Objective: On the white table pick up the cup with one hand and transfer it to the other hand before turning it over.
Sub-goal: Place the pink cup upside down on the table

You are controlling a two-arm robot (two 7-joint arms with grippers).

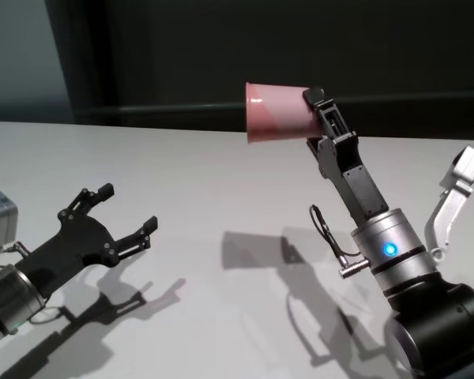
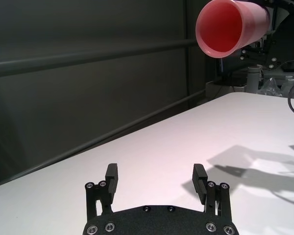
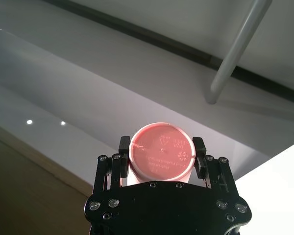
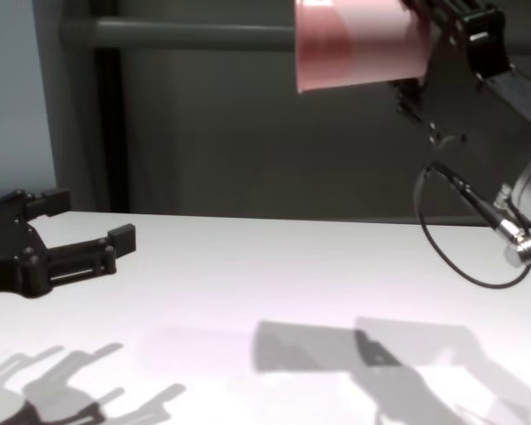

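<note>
The right end effector (image 1: 322,118) is clamped on the base end of the cup (image 1: 280,112), one black finger (image 3: 124,147) on each side of it, and it holds the cup high in the air above the far right part of the worktop (image 1: 221,189), well clear of the surface. The cup lies on its side, its wide rim facing the robot's left and its base tucked back between the jaws. From the right wrist view the round pink base fills the gap between the fingers; there is small moulded lettering and a couple of raised symbols on it, too fine to read. The cup's smooth sides carry no label or print. The right arm rises at a slant from the near right corner of the worktop, a blue light glowing on its silver wrist collar (image 1: 389,249) and a thin black cable (image 1: 329,234) looping beside it. The left end effector (image 1: 126,212) hovers low over the near left part of the worktop with its jaws spread wide and nothing between them, well apart from the cup. In the left wrist view the cup's open mouth faces that end effector, pink and hollow inside. Nothing stands between the two. The worktop bears only the shadows of the arms, and a dark wall with a horizontal rail (image 4: 177,34) runs behind its far edge.
</note>
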